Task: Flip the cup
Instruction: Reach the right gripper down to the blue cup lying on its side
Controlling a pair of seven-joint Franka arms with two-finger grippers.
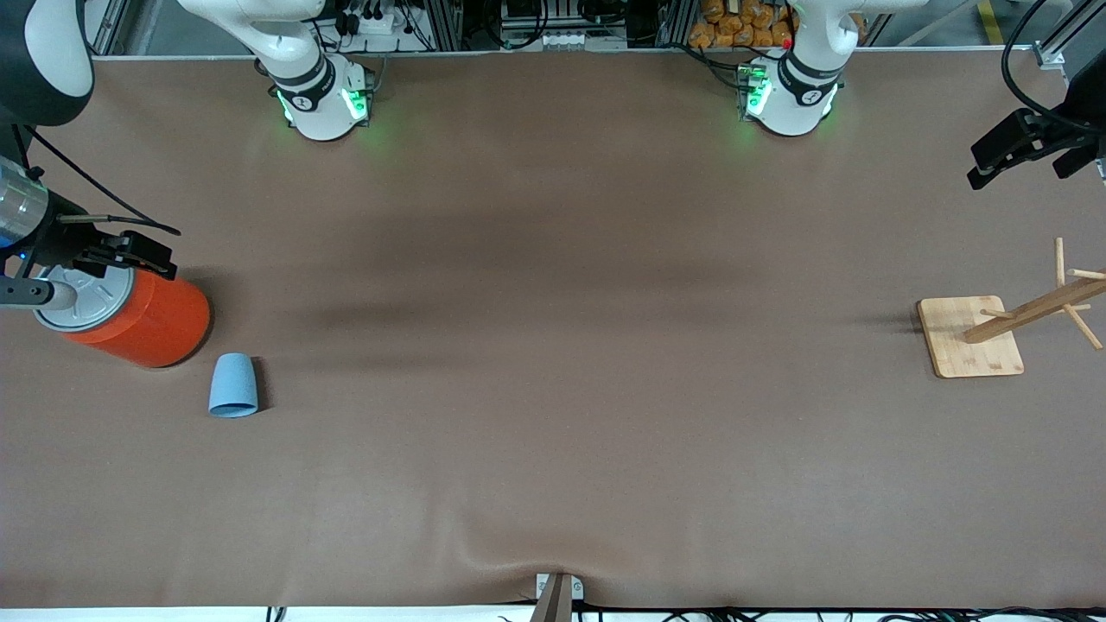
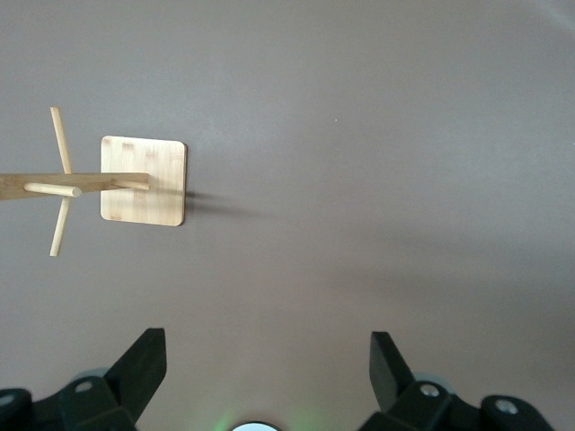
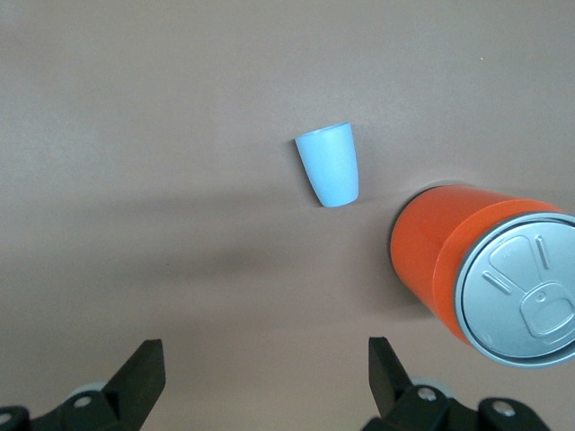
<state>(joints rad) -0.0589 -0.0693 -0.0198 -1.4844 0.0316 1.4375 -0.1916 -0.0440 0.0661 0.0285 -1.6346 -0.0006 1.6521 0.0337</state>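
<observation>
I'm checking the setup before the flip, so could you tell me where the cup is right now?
In the front view, the cup is on the table toward the right arm's end, beside the orange canister and slightly nearer the camera, apart from it.

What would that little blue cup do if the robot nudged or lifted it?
The cup looks to lie on its side, so a gentle nudge would probably roll it. Its taper would likely make it roll in a curve. It is small and thin-looking, so probably light; its matte sides should grip fairly well.
</observation>
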